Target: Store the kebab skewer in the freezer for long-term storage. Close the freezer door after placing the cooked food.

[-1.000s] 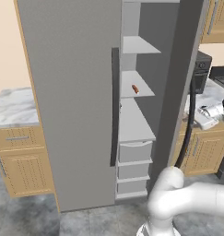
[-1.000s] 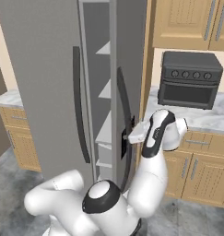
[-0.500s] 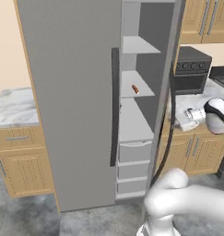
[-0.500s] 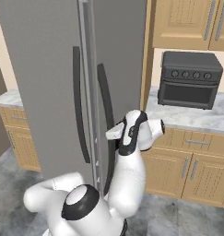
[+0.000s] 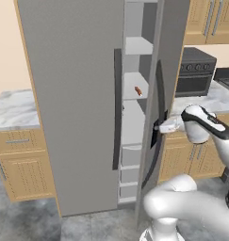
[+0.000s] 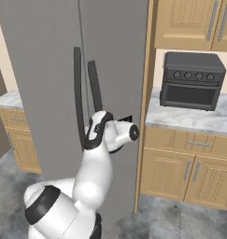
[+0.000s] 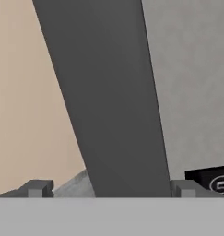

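The kebab skewer [image 5: 138, 91] lies on a white middle shelf inside the freezer [image 5: 134, 122], seen through the narrow gap still left. The freezer door [image 5: 171, 70] stands only a little ajar; in the right base view the door [image 6: 119, 56] looks nearly flush with the wider door. My gripper [image 5: 158, 128] is at the door's outer face, against its long dark handle [image 5: 159, 101]. In the hand view the gripper [image 7: 111, 189] is open, with the handle [image 7: 113, 106] running up between the two fingertips [image 7: 37, 188] and not clamped.
The wider grey door [image 5: 73, 103] is closed, its dark handle [image 5: 117, 108] right beside the gap. A dark toaster oven [image 6: 192, 80] sits on the marble counter [image 6: 189, 119] to the right, above wooden cabinets [image 6: 180, 172]. Another counter [image 5: 14, 110] is at left.
The freezer door has swung from wide open to almost closed. My arm and gripper moved left with it, staying at the handle. The base views have not shifted.
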